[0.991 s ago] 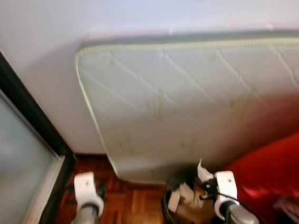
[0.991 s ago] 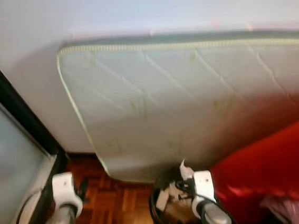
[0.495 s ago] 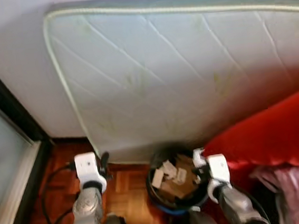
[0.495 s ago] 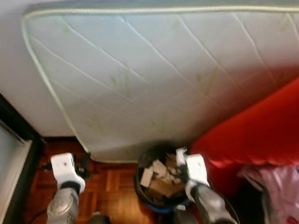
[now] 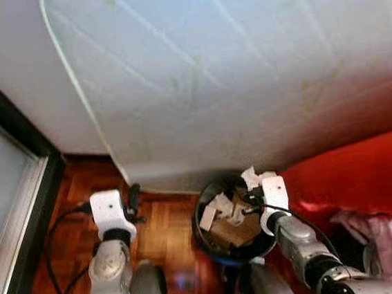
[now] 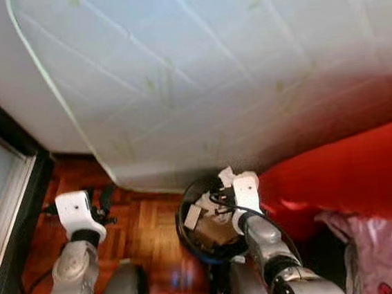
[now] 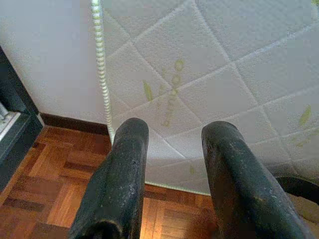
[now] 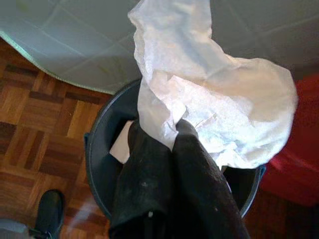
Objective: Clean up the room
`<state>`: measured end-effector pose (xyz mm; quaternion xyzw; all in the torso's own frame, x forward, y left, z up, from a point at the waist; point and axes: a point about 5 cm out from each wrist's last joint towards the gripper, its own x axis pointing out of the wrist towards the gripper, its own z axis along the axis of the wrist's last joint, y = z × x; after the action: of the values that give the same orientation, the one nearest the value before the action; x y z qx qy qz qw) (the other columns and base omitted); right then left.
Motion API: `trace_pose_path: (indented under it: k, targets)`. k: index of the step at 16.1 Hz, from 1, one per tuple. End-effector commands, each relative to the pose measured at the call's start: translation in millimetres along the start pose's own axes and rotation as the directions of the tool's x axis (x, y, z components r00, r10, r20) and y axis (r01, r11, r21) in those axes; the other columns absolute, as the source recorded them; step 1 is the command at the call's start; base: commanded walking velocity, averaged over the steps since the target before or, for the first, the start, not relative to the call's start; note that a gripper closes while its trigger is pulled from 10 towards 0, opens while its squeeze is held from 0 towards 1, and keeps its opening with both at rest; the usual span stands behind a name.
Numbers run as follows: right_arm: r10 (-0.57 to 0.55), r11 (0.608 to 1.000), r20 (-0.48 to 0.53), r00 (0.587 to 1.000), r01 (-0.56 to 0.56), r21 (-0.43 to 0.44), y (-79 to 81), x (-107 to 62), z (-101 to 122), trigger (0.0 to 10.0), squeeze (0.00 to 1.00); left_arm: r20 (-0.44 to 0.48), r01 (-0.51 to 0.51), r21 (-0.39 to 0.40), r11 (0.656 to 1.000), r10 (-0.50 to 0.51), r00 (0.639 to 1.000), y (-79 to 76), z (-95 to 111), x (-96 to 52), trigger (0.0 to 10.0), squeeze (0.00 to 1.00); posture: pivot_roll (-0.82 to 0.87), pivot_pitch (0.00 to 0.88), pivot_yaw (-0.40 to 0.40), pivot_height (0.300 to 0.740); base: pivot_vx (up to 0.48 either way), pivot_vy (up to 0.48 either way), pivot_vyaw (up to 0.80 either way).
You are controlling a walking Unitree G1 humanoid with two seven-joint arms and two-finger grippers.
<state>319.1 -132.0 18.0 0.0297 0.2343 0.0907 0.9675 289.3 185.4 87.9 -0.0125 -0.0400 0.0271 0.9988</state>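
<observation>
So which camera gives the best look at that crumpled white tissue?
The right wrist view: the tissue looms large, pinched by the right gripper above the trash bin. Both eye views show it as a small white scrap.

This is a room in a home. A big white mattress [image 5: 231,81] leans on the wall, and the wood floor [image 5: 158,227] (little brown blocks) meets something red and soft [image 5: 365,172].
</observation>
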Motion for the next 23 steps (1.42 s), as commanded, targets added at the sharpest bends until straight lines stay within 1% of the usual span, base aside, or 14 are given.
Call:
trace_pose_path:
  k: [1, 3, 4, 6, 7, 8, 9, 14, 16, 23]
  targets:
    - [-0.040, 0.999, -0.059, 0.997, 0.042, 0.035, -5.9, -4.4, -16, 10.0, 0.00, -0.034, 0.014, 0.012, 1.000, -0.014, 0.999, -2.8, -6, -5.4, 10.0, 0.00, 0.17, 0.391, -0.111, 0.651, 0.000, 0.000, 0.00]
    - [-0.089, 0.995, -0.075, 0.993, 0.092, 0.032, -11.7, -6.1, -19, 10.0, 0.00, -0.041, 0.024, 0.027, 0.999, -0.023, 0.999, -2.1, -4, -6.0, 10.0, 0.00, 0.16, 0.409, -0.112, 0.651, 0.000, 0.000, 0.00]
    - [-0.143, 0.989, -0.090, 0.986, 0.145, 0.015, -19.4, -8.2, -22, 10.0, 0.00, -0.044, 0.032, 0.042, 0.999, -0.030, 0.999, -1.8, -1, -5.2, 10.0, 0.00, 0.15, 0.416, -0.112, 0.651, 0.000, 0.000, 0.00]
    - [-0.166, 0.984, -0.102, 0.981, 0.171, 0.044, -23.8, -9.3, -23, 10.0, 0.00, -0.054, 0.042, 0.049, 0.998, -0.040, 0.998, -4.2, 6, -6.5, 10.0, 0.00, 0.15, 0.425, -0.111, 0.651, 0.000, 0.000, 0.00]
    - [-0.160, 0.985, -0.107, 0.981, 0.166, 0.045, -24.2, -9.7, -24, 10.0, 0.00, -0.049, 0.075, 0.097, 0.992, -0.070, 0.996, -7.1, 8, -5.5, 10.0, 0.00, 0.15, 0.432, -0.111, 0.651, 0.000, 0.000, 0.00]
    - [-0.128, 0.989, -0.105, 0.986, 0.135, 0.061, -21.5, -9.6, -25, 10.0, 0.59, -0.046, 0.091, 0.115, 0.989, -0.086, 0.995, -9.2, 10, -5.5, 10.0, 0.00, 0.16, 0.435, -0.112, 0.651, 0.000, 0.000, 0.00]
    - [-0.111, 0.992, -0.106, 0.988, 0.117, 0.050, -19.4, -9.9, -27, 10.0, 1.00, -0.044, 0.092, 0.107, 0.990, -0.088, 0.995, -10.5, 11, -6.1, 10.0, 0.00, 0.16, 0.436, -0.112, 0.651, 0.000, 0.000, 0.00]
    - [-0.122, 0.990, -0.115, 0.986, 0.130, 0.063, -18.1, -11.3, -32, 10.0, 1.00, -0.049, 0.087, 0.099, 0.991, -0.082, 0.995, -10.4, 16, -8.1, 10.0, 0.00, 0.16, 0.444, -0.109, 0.651, 0.000, 0.000, 0.00]
    - [-0.117, 0.989, -0.101, 0.988, 0.125, 0.080, -15.9, -10.5, -30, 10.0, 1.00, -0.047, 0.086, 0.102, 0.991, -0.082, 0.996, -9.9, 18, -7.5, 10.0, 0.00, 0.16, 0.446, -0.109, 0.651, 0.000, 0.000, 0.00]
    - [-0.117, 0.989, -0.095, 0.989, 0.125, 0.081, -15.8, -9.6, -28, 10.0, 1.00, -0.053, 0.088, 0.099, 0.991, -0.083, 0.995, -11.7, 19, -7.4, 10.0, 0.00, 0.16, 0.454, -0.108, 0.651, 0.000, 0.000, 0.00]
